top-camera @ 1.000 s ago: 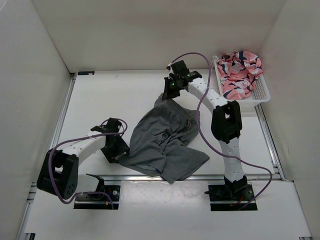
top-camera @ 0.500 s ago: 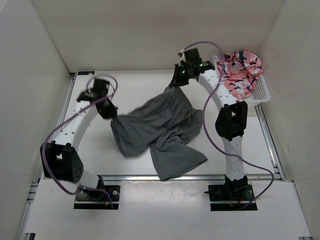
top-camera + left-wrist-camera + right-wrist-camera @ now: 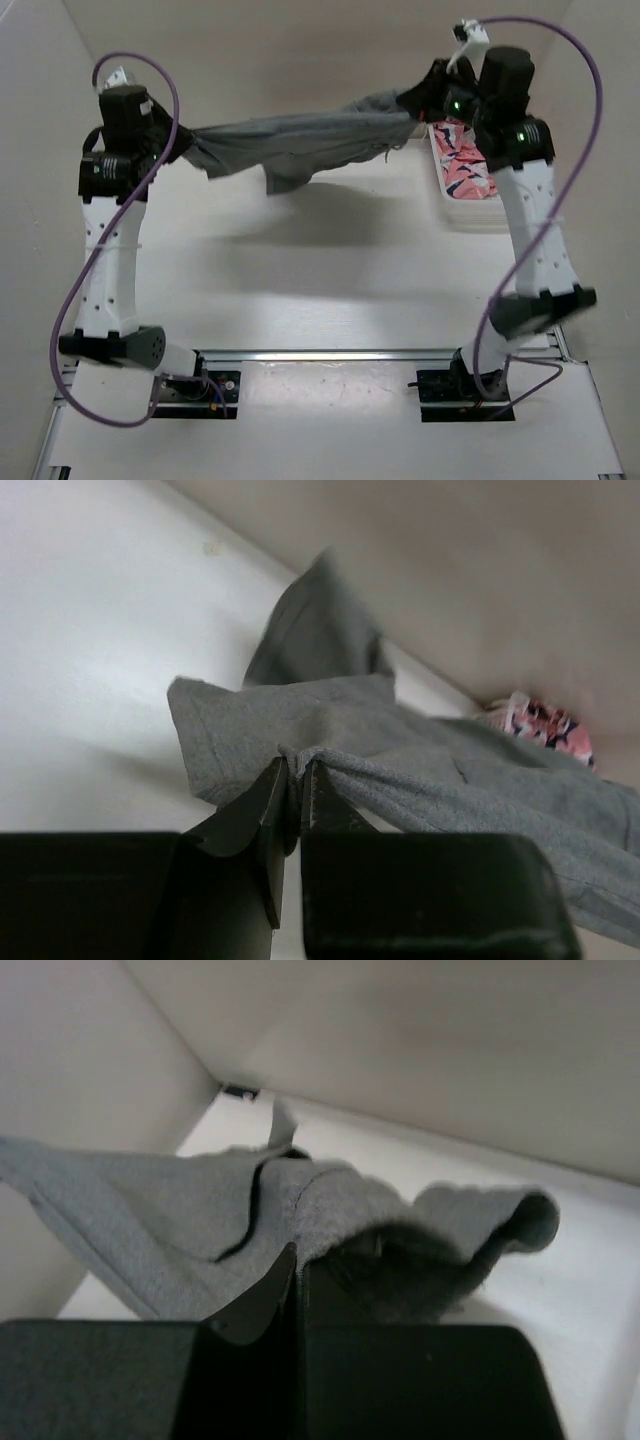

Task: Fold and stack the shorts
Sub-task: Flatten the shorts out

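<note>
The dark grey shorts [image 3: 300, 140] hang stretched in the air between my two raised arms, high above the table. My left gripper [image 3: 185, 140] is shut on their left end; in the left wrist view the jaws [image 3: 293, 770] pinch a bunched fold of grey fabric [image 3: 420, 770]. At the other end my right gripper [image 3: 415, 100] is shut on the cloth, and the right wrist view shows its fingers [image 3: 298, 1255] clamped on the grey fabric [image 3: 150, 1220]. A loose flap droops from the middle of the shorts.
A white basket [image 3: 470, 205] at the back right holds a pink, white and navy patterned garment [image 3: 462, 160], partly hidden behind my right arm. White walls close in on both sides and at the back.
Both arms have risen high and spread apart, lifting the shorts off the table into a taut span. The left gripper closed on the fabric within the last second.
</note>
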Robot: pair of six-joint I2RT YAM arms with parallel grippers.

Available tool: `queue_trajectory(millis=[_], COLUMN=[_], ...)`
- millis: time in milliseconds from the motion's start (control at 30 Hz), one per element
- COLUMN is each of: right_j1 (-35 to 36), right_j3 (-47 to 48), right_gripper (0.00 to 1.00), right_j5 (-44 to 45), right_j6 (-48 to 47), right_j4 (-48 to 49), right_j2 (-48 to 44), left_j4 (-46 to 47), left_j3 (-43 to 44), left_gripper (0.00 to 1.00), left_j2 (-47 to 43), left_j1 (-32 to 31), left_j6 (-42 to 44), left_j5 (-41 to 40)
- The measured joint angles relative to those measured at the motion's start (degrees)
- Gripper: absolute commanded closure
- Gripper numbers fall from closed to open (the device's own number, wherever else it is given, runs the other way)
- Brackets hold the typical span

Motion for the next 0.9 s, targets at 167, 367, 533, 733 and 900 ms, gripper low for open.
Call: queue_trajectory(millis=[167,367,533,733,900], right_j1=[1.8,3.2,3.3,3.3,3.2], right_j3=[-33.8,-73.3,-82.0,-84.0,-97.9], right_gripper=[0.73,0.29,0.37,0.26,0.21], right_j5=[5.1,19.4,26.6,22.5,11.1], right_j6=[-3.2,2.0,11.7,25.6,39.8], right_j4=[6.9,7.5,-0.9,-2.1,4.8], right_j2=[-22.8,-42.0,-48.4,-52.5,-51.5], left_j4=[3.1,6.9,6.3,6.6,7.7], left_j3=[-23.2,-55.4,-60.5,-59.2,-59.4], left_gripper=[0.61,0.2,0.34,0.23,0.12], left_j2=[-12.9,-20.8,-15.4,-14.4,-5.3], left_j1=[-1.9,-3.4,-3.8,-3.8,-3.7], left_j6=[-0.3,-3.6,-4.6,-6.1,-7.4], left_j5=[3.0,9.5,10.8,8.5,8.1])
